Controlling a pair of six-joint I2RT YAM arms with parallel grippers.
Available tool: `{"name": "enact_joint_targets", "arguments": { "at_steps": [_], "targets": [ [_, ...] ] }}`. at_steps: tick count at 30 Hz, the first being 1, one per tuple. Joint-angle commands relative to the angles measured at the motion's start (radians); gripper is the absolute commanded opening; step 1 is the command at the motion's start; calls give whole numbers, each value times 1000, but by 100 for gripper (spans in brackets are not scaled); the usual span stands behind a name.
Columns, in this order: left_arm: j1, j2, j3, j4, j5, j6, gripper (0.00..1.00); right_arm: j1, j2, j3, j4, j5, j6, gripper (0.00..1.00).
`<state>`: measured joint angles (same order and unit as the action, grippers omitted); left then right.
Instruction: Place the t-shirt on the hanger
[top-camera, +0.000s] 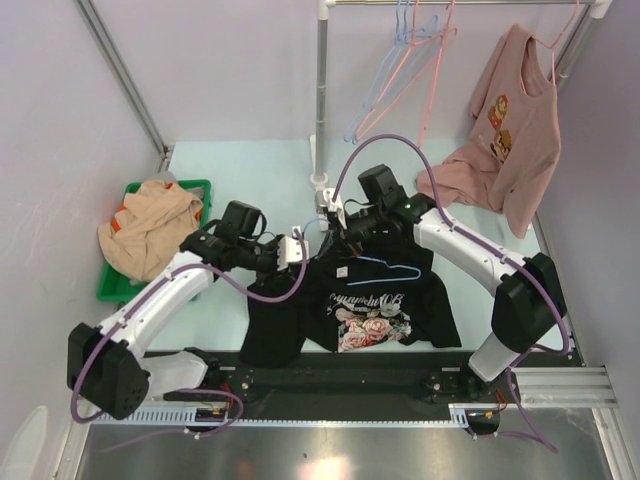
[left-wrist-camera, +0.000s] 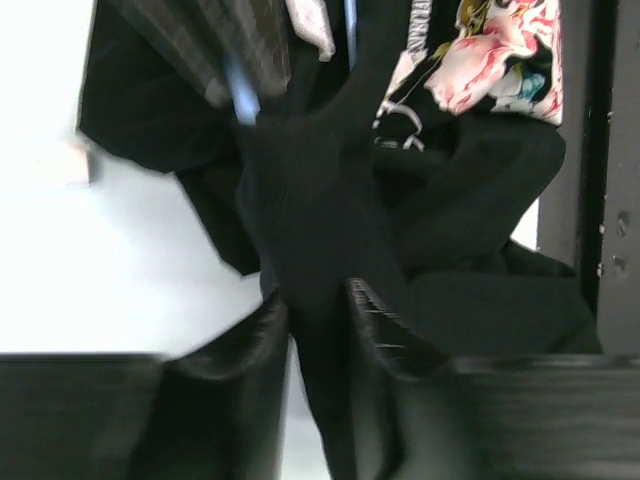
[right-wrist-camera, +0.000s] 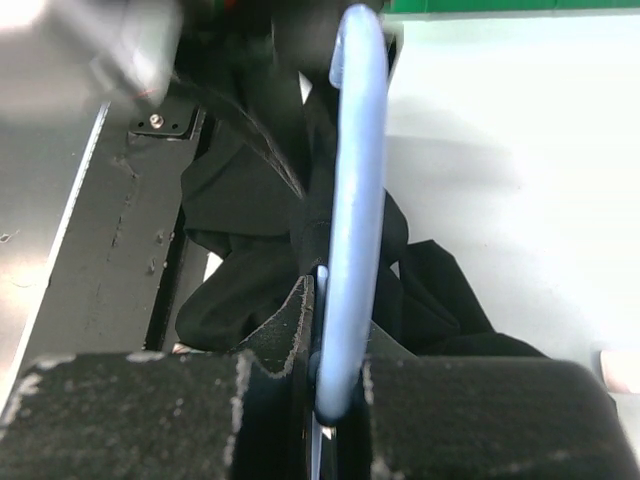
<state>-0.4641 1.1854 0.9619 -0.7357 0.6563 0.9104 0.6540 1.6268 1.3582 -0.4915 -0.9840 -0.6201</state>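
**Hanger clamped on the right, shirt fold between the left fingers**

My right gripper (right-wrist-camera: 335, 375) is clenched on the light-blue wire hanger (right-wrist-camera: 355, 150), thin and smooth. It holds the hanger edge-on above the cloth, I judge so the shirt can be fed onto it. My left gripper (left-wrist-camera: 318, 300) has its ribbed pads partly apart with a soft black fold of the t-shirt (left-wrist-camera: 320, 200) between them; I cannot tell whether they pinch it. The shirt lies rumpled on the pale table (top-camera: 240, 170), rose print up, between both arms

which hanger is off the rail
The light-blue wire hanger, lying across the black t-shirt and pinched in the right claw. The other hangers all hang from the rail at the back.
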Motion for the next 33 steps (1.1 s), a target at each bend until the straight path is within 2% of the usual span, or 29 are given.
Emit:
{"name": "enact_joint_targets", "arguments": {
  "at_steps": [1, 6, 9, 11, 12, 13, 14, 15, 19, 22, 27, 33],
  "targets": [
    [-59, 43, 18, 126, 81, -80, 26, 16, -27, 41, 80, -22, 14, 0],
    [-123, 54, 35, 226, 91, -202, 15, 21, -33, 41, 102, -16, 51, 0],
    [-130, 37, 20, 214, 82, -208, 3, 6, -47, 39, 79, -2, 81, 1],
    [-131, 10, -2, 203, 51, -191, 0, -19, -61, 39, 47, 21, 111, 19],
    [-130, -6, -30, 200, 42, -183, 0, -55, -79, 39, 27, 22, 131, 43],
    [-131, -21, -47, 199, 33, -167, 0, -74, -85, 39, 9, 27, 144, 57],
    [-131, -53, -63, 202, 20, -162, 0, -92, -96, 39, -30, 30, 157, 65],
    [-131, -67, -92, 211, 13, -157, 0, -137, -110, 39, -51, 30, 180, 81],
    [-142, -99, -120, 222, -20, -142, 0, -239, -117, 38, -149, 47, 264, 83],
    [-166, -99, -117, 223, -44, -133, 0, -267, -82, 39, -188, 146, 309, 82],
    [-219, -95, -112, 219, -92, -108, 0, -194, -9, 39, -245, 371, 326, 78],
    [-229, -99, -107, 205, -110, -107, 0, -93, 85, 39, -271, 525, 341, 73]
  ]
}}
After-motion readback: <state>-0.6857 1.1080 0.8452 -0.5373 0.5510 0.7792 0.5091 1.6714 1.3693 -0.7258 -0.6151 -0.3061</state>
